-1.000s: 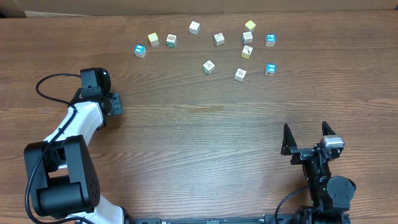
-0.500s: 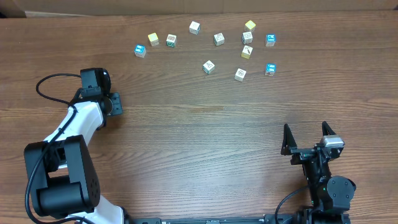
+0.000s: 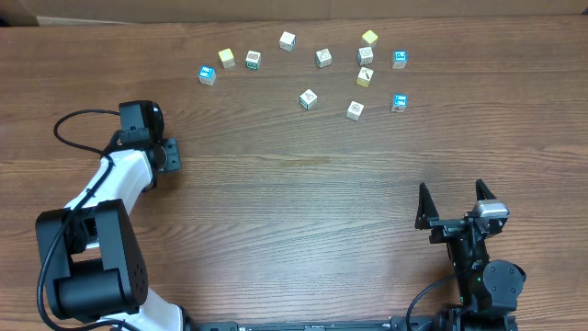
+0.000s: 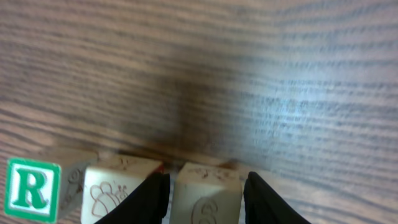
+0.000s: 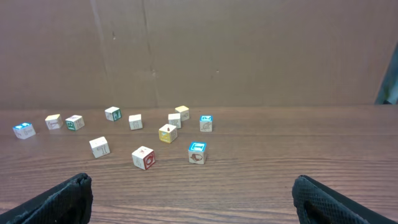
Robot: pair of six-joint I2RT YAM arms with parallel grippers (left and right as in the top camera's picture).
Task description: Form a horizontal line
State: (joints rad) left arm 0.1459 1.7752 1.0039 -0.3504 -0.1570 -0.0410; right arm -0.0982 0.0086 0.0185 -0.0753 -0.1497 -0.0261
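In the left wrist view a row of cubes lies on the wood along the bottom edge: a cube with a green "R" face (image 4: 32, 188), a pale cube (image 4: 115, 190) beside it, and another pale cube (image 4: 205, 198). My left gripper (image 4: 205, 180) straddles that last cube, and a thin gap shows at each black finger, so it is open. From overhead the left gripper (image 3: 171, 154) hides the row. My right gripper (image 3: 450, 204) rests wide open at the near right with nothing in it (image 5: 193, 199).
Loose cubes lie scattered across the far side of the table: blue-faced ones (image 3: 207, 74) (image 3: 400, 59) (image 3: 399, 102), yellow ones (image 3: 226, 58) (image 3: 369, 38), and pale ones such as (image 3: 308, 98). A cardboard wall (image 5: 199, 50) stands behind them.
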